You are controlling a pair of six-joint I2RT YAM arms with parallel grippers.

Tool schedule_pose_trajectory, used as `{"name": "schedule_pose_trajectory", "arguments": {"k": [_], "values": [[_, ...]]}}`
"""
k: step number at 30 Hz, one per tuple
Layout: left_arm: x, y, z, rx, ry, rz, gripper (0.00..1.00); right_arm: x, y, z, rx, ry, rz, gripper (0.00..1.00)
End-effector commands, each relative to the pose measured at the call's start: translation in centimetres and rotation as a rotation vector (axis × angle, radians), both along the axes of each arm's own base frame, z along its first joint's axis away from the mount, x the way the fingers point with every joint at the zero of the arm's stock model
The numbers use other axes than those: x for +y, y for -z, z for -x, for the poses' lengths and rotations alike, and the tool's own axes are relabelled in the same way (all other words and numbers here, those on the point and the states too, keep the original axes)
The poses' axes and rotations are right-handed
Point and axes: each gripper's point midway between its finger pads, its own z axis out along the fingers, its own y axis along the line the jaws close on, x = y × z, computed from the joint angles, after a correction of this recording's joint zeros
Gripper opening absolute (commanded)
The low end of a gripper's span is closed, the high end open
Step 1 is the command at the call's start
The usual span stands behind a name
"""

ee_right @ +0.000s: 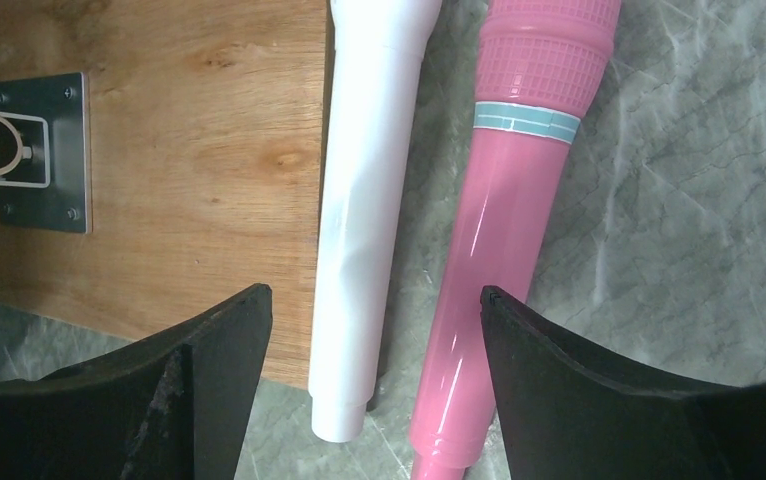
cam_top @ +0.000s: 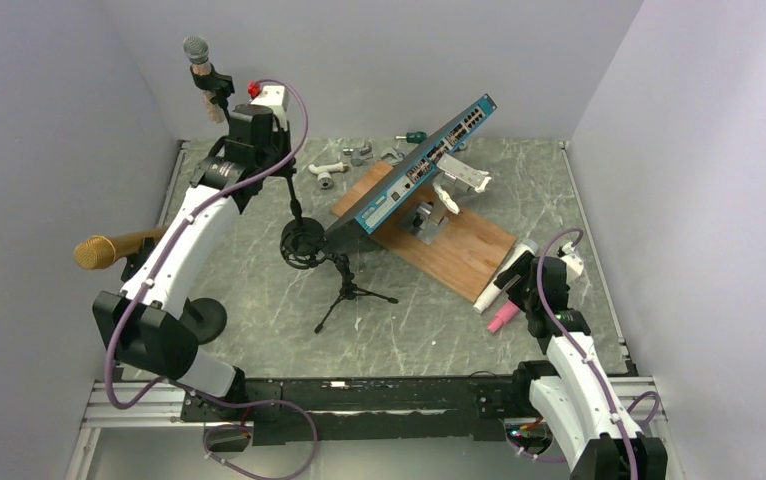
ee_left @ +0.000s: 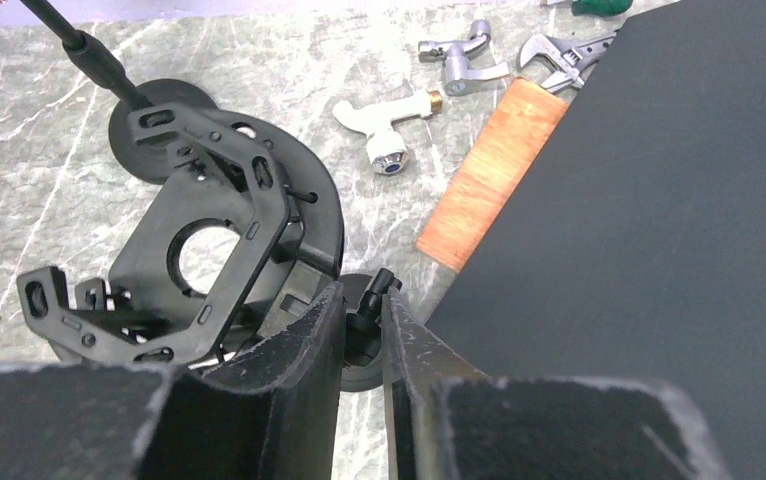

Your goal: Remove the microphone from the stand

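A microphone (cam_top: 196, 50) with a grey mesh head stands upright in a black clip (cam_top: 216, 85) at the back left, high on a thin stand rod (ee_left: 99, 55) that rises from a round base (ee_left: 144, 110). My left gripper (cam_top: 249, 130) hangs just right of that clip and does not touch the microphone. In the left wrist view its fingers (ee_left: 361, 295) are shut to a narrow slit with nothing held. A black knob far below shows through the slit. My right gripper (ee_right: 374, 295) is open above a white microphone (ee_right: 369, 180) and a pink one (ee_right: 519, 200) lying on the table.
An empty black shock mount (ee_left: 209, 230) sits on a small tripod (cam_top: 351, 292) mid-table. A gold microphone (cam_top: 104, 250) rests on another stand at the left, with its base (cam_top: 204, 318) near my left arm. A tilted network switch (cam_top: 424, 165), a wooden board (cam_top: 459, 255), taps (ee_left: 389, 125) and a wrench (ee_left: 564, 55) lie behind.
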Motion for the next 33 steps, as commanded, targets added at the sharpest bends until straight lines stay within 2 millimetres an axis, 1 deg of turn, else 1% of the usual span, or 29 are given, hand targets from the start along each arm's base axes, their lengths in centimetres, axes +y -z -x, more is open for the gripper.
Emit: {"name": "schedule_pose_trajectory", "arguments": {"k": [1,3,6,11,15,20,23,26,29,33], "values": [[0.5,4.9,1.7,0.128,-0.009,-0.026,0.22,0.1,-1.2,-0.9,-0.058,-0.017,0.005,0.78],[0.3,6.6,1.9,0.165,-0.004,-0.024,0.20,0.1,-1.2,-0.9,-0.058,-0.019,0.005,0.78],[0.2,8.5,2.4,0.220,-0.003,-0.024,0.15,0.2,-1.2,-0.9,-0.058,-0.021,0.003,0.78],[0.1,11.0,3.0,0.269,0.003,-0.023,0.15,0.2,-1.3,-0.9,-0.059,-0.023,0.002,0.78],[0.9,13.3,4.0,0.331,-0.028,-0.058,0.10,0.2,-1.2,-0.9,-0.058,-0.026,0.002,0.78],[0.9,15.3,5.3,0.383,-0.038,-0.033,0.09,0.2,-1.2,-0.9,-0.059,-0.025,0.002,0.78],[1.3,15.9,5.9,0.395,-0.058,-0.037,0.09,0.3,-1.2,-0.9,-0.059,-0.029,0.000,0.78],[1.2,16.6,6.6,0.416,-0.059,-0.024,0.09,0.3,-1.2,-0.9,-0.060,-0.028,0.000,0.78],[1.4,18.0,7.2,0.444,-0.063,-0.032,0.08,0.3,-1.2,-0.9,-0.060,-0.032,0.000,0.78],[2.0,19.6,7.5,0.488,-0.087,-0.060,0.07,0.4,-1.2,-0.9,-0.059,-0.033,-0.001,0.78]]}}
